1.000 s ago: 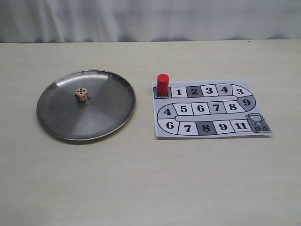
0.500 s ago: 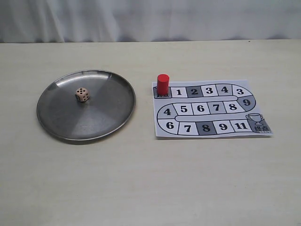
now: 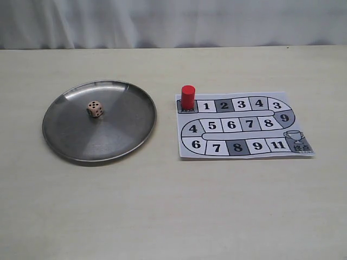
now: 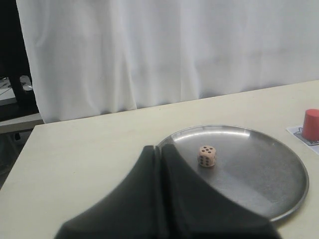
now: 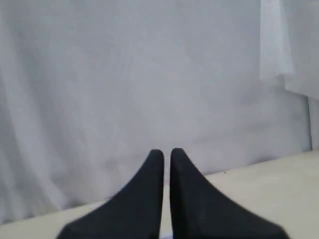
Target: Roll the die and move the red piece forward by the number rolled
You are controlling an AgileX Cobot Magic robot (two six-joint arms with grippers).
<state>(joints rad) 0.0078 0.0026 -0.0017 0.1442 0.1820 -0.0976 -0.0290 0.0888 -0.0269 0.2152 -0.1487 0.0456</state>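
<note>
The die (image 3: 95, 109) is a tan cube with dark pips, five on top, lying in a round metal plate (image 3: 124, 135) on the left of the table. The left wrist view shows the die (image 4: 207, 156) in the plate (image 4: 279, 194), just beyond my left gripper (image 4: 159, 149), which is shut and empty. The red piece (image 3: 187, 97) stands upright on the start square of a paper board (image 3: 298, 122) with numbered squares; it also shows at the edge of the left wrist view (image 4: 311, 124). My right gripper (image 5: 166, 153) is shut and empty, facing the curtain. Neither arm appears in the exterior view.
A white curtain (image 3: 173, 21) hangs behind the table's far edge. The cream tabletop (image 3: 173, 211) stretches toward the camera in front of plate and board.
</note>
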